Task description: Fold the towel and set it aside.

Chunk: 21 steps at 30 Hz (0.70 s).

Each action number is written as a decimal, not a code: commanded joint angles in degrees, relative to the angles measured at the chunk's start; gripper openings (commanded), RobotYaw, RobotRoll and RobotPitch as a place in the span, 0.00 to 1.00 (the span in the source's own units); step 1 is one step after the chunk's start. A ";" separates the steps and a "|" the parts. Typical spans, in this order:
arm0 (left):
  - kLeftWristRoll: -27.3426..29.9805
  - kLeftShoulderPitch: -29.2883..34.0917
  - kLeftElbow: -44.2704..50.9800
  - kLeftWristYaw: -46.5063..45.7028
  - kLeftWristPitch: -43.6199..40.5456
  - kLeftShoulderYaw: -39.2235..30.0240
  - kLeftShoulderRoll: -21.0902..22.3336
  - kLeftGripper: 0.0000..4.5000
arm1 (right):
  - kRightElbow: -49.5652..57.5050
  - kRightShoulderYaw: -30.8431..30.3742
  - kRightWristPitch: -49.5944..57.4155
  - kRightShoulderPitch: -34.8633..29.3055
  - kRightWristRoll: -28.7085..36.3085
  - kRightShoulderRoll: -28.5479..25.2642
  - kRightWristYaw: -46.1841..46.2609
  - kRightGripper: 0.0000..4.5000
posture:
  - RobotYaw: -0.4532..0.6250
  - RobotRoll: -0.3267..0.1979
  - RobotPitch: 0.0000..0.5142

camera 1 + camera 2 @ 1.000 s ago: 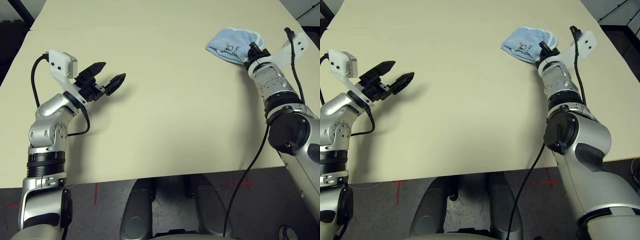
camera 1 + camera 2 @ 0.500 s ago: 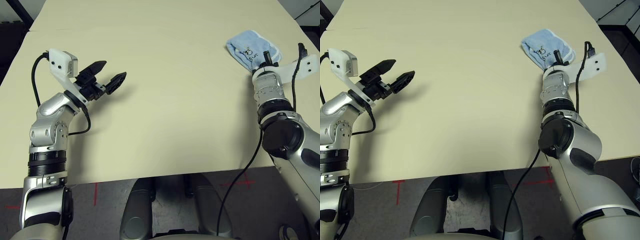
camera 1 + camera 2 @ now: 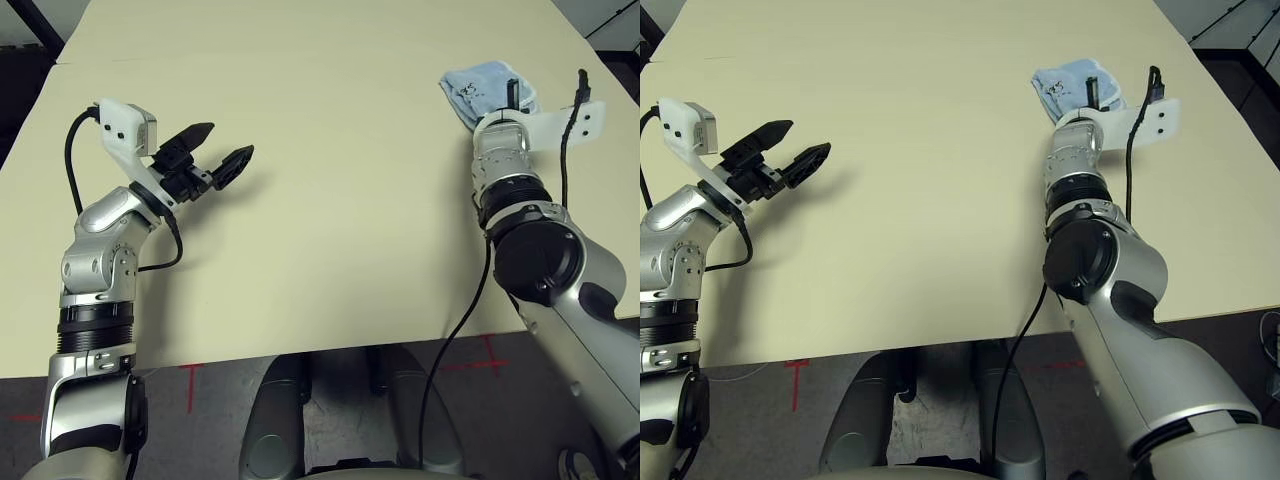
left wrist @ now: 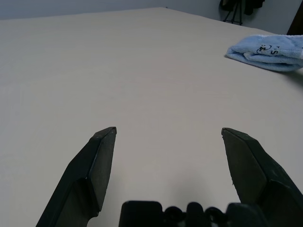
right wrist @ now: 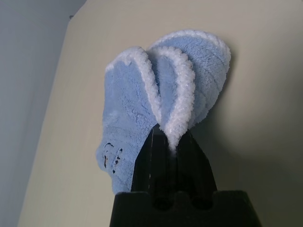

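Right claw (image 5: 169, 156) grasping towel (image 3: 480, 88), shifted inward, left claw (image 3: 212, 157) still spread

Left pincer (image 3: 220, 155) fingers spread wide, arm bent; right pincer (image 5: 171, 142) clamped tight, arm extended forward.

The table (image 3: 330, 180) was a broad, pale cream surface with a plain matte finish, its near edge running across the lower part of the head views above a dark floor (image 3: 200, 400) marked with red lines. A faint seam crossed the far left portion. One item lay on it: a folded light blue towel (image 3: 478, 88) with white edging, near the far right corner.
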<state>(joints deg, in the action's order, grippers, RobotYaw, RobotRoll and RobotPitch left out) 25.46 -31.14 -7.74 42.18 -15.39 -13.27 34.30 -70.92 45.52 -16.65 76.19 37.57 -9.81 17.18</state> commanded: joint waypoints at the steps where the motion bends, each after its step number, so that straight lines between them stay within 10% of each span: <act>1: -0.50 0.88 0.12 0.57 0.41 0.25 0.09 1.00 | 0.28 -0.23 -0.57 -1.18 0.09 0.43 1.84 0.01 | 0.42 0.62 0.48; 6: -0.53 0.76 -0.08 0.61 0.53 0.31 -0.02 1.00 | 0.59 -0.67 0.11 -1.33 -0.19 0.45 2.42 0.01 | 0.42 0.62 0.47; 17: -0.87 -0.20 -1.82 0.54 1.64 0.88 -0.99 1.00 | 8.08 -4.30 4.01 -4.08 -1.67 2.53 7.37 0.96 | 0.38 0.62 0.44; 21: -1.20 -1.57 -2.98 0.26 2.32 1.41 -2.12 1.00 | 22.47 -8.25 12.35 -9.77 -2.71 5.15 13.02 0.99 | 0.36 0.62 0.43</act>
<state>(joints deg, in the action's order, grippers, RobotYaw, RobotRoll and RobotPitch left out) 24.90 -32.70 -10.16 42.21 -13.80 -12.38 32.39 -53.53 38.35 -7.59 68.74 35.50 -4.94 27.55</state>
